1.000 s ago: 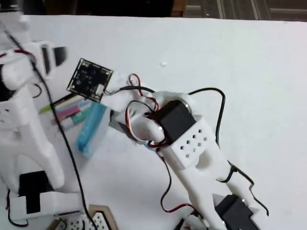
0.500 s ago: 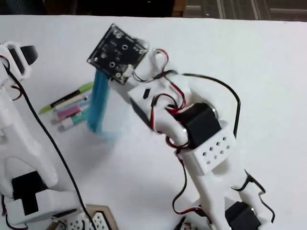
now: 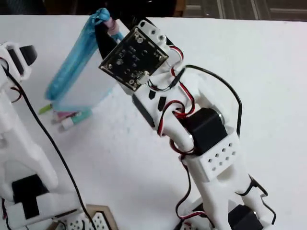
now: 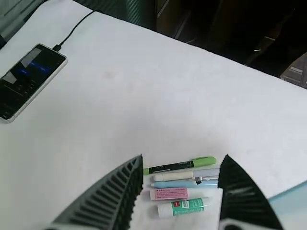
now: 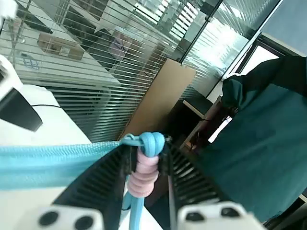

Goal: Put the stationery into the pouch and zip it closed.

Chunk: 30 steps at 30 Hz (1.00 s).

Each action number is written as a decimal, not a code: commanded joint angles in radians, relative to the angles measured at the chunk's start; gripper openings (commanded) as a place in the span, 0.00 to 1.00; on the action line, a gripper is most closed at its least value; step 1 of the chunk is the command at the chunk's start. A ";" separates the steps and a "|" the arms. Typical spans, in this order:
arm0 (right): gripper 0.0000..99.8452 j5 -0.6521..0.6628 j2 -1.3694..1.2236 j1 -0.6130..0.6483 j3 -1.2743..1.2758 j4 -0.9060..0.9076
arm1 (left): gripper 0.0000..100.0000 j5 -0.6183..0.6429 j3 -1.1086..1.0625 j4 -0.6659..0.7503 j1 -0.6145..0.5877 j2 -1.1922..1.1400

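The light-blue pouch (image 3: 72, 67) hangs tilted in the air over the table's far left, its lower end just above the stationery (image 3: 67, 116). My right gripper (image 3: 106, 24) is shut on the pouch's top end at its pink zip pull (image 5: 144, 175), with the pouch's blue edge (image 5: 48, 160) stretching away from the jaws. On the white table lie a green highlighter (image 4: 180, 164), two pale pens (image 4: 184, 178), a pink eraser (image 4: 168, 193) and a green-and-white tube (image 4: 184, 207), side by side. My left gripper (image 4: 182, 157) hovers open over them, holding nothing. A pouch corner (image 4: 292, 196) shows beside it.
A phone (image 4: 26, 76) on a black cable lies farther out on the table. The left arm's white body (image 3: 19, 143) stands along the left edge. A perforated board (image 3: 96, 220) sits at the near edge. The right arm (image 3: 201, 139) crosses the middle.
My right gripper has lifted the pouch off the table beside the stationery and swung it up toward the far side. The left arm drew back toward the left edge.
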State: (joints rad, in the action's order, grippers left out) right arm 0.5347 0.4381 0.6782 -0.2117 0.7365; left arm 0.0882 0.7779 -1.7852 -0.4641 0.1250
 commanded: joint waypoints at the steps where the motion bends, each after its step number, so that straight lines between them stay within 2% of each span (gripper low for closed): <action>1: 0.02 -0.011 0.033 -0.001 -0.049 0.002 | 0.26 0.006 0.034 -0.003 -0.002 0.081; 7: 0.02 -0.011 0.028 -0.002 -0.043 0.018 | 0.26 0.008 -0.008 -0.003 -0.004 0.176; 19: 0.02 -0.011 0.027 -0.002 -0.043 0.200 | 0.26 0.005 -0.499 0.015 -0.004 0.731; 25: 0.02 -0.011 0.027 -0.001 -0.043 0.328 | 0.27 0.003 -0.658 0.031 -0.004 0.993; 30: 0.02 -0.011 0.025 0.012 -0.041 0.484 | 0.27 0.005 -0.772 0.081 -0.004 1.122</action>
State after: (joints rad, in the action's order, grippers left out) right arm 0.5347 0.4381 0.6813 -0.2117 1.1492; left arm 0.0882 0.0522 -1.7346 -0.4641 1.2006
